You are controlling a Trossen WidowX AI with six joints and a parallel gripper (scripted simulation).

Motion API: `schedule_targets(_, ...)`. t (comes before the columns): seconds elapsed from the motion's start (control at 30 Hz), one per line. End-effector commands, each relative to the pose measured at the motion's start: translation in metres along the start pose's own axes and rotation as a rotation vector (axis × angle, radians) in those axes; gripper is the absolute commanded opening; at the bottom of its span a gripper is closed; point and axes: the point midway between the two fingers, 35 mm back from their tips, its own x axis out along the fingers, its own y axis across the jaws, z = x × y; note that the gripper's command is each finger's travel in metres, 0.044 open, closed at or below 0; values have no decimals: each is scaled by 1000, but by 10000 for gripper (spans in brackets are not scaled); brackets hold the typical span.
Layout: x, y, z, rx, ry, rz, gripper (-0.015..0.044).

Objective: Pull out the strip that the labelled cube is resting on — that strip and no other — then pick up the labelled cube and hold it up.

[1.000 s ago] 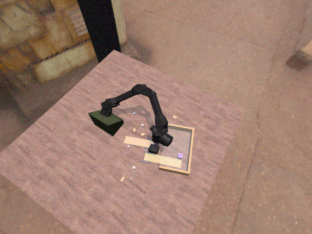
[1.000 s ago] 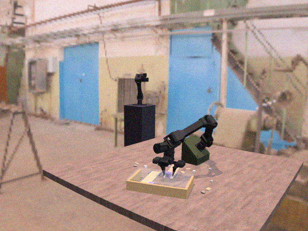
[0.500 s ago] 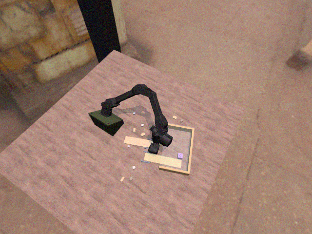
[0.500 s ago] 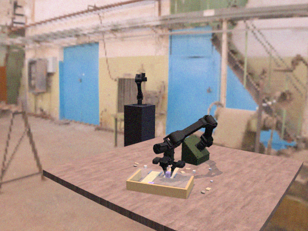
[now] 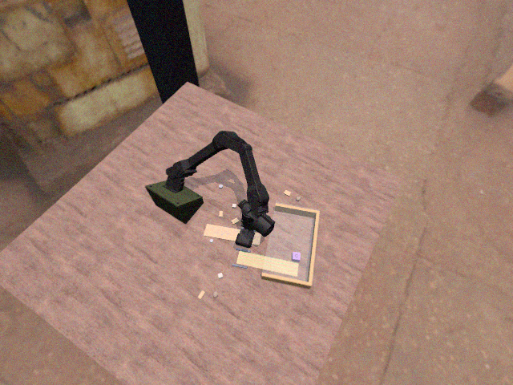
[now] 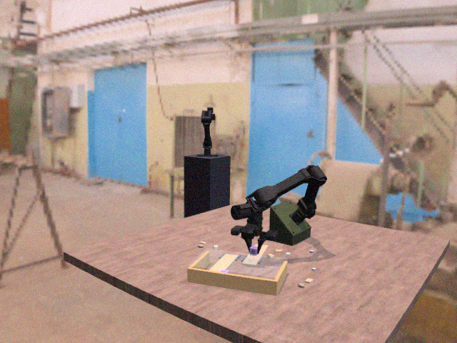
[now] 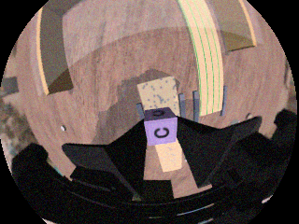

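Note:
My gripper [image 6: 254, 253] [image 7: 159, 119] is shut on a purple cube [image 6: 253, 250] [image 7: 162, 132] marked with a black C. The cube is held a little above a pale strip [image 5: 219, 232] [image 7: 159, 93], whose far part has grey-blue speckles; the gripper hides its middle in the top view. A second strip [image 5: 264, 263] [image 6: 225, 261] [image 7: 210, 61] with thin green lines lies beside it, reaching into the tray. Another purple cube [image 5: 296, 256] [image 6: 223, 271] sits in the tray near that strip's far end, partly hidden by the wall in the exterior view.
The wooden-walled tray [image 5: 314, 244] [image 6: 235, 282] [image 7: 41, 51] has a see-through cover. Low blue rails [image 5: 240, 265] [image 7: 196, 105] flank the strips. Small scraps and pebbles, such as a white block [image 5: 220, 275] and a tan chip [image 5: 201, 294], lie around.

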Motion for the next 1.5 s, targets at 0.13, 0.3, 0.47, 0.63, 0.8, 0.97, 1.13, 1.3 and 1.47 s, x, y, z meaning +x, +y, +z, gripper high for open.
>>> schedule_targets(0.13,-18,6,-25,-1,-2,-2,0)
schedule_targets(0.3,-18,8,-34,0,-2,-3,0)
schedule_targets(0.47,-18,11,-51,0,-1,-4,0)
schedule_targets(0.63,-18,14,-69,1,0,-3,0)
schedule_targets(0.8,-19,16,-78,1,0,-2,0)
schedule_targets(0.97,-45,16,-78,2,1,-3,0)
schedule_targets(1.13,-54,16,-78,2,1,-3,0)
schedule_targets(1.3,-54,16,-78,2,1,-3,0)
schedule_targets(1.47,-54,16,-78,2,1,-3,0)
